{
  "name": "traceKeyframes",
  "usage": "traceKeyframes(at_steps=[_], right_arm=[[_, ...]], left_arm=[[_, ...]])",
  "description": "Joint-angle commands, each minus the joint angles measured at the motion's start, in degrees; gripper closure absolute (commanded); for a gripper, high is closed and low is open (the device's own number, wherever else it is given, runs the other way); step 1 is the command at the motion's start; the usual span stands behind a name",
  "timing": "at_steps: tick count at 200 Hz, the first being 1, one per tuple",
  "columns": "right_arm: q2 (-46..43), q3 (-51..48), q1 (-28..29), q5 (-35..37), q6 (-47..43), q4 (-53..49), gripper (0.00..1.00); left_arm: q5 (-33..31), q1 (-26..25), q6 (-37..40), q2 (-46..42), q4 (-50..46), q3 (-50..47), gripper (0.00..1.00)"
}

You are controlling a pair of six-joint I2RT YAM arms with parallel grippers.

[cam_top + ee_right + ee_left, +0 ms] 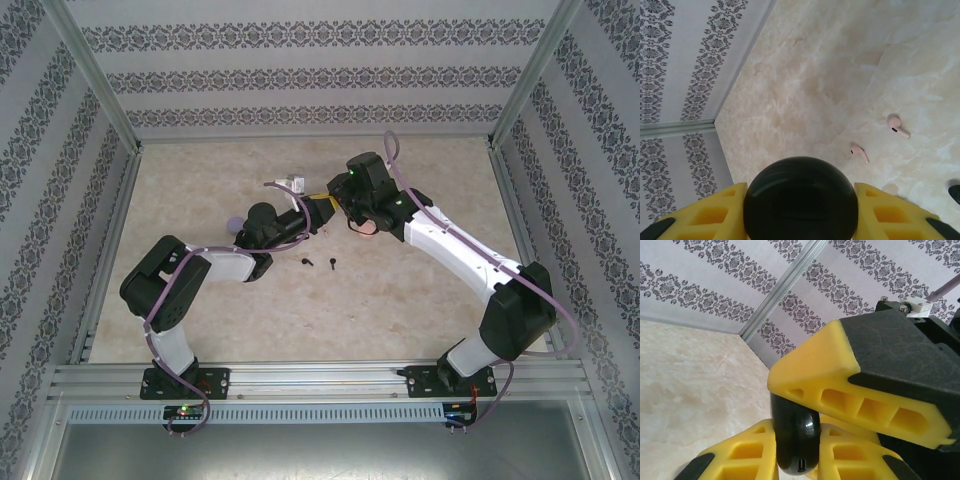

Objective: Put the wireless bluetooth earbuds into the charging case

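The left gripper (795,447) and right gripper (800,200) both clamp the black case (800,192); black earbuds (306,262) lie nearby, toward the table's (420,300) near edge.

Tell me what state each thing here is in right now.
left gripper: shut on the black charging case
right gripper: shut on the same case
black charging case: clamped between both grippers; lid hidden
pink earbuds: lying loose on the table
black earbuds: lying loose on the table

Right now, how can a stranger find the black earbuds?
Look at the middle of the beige table, in the top view. The black earbuds lie there side by side. They are dark, while the pink earbuds are pale.
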Motion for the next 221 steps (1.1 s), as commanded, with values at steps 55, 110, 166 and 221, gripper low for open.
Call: traceKeyframes(at_steps=[55, 110, 166, 221], right_arm=[[-3.24, -2.14, -0.47, -3.62, 1.39, 3.12, 0.49], [-9.04, -4.18, -4.88, -3.58, -2.93, 4.17, 0.26], [-17.84, -14.66, -15.08, -19.02, -24.75, 10.87, 0.28], [-17.56, -18.37, -17.30, -38.66, -50.36, 16.71, 0.30]], left_arm=[[-1.48, -1.22, -3.22, 1.37, 6.69, 1.21, 1.00], [-1.97, -1.03, -3.50, 0.89, 5.37, -0.02, 1.00], [6.87, 3.98, -0.32, -5.36, -3.20, -2.62, 1.00], [17.89, 7.31, 6.37, -11.79, -18.30, 0.79, 1.00]])
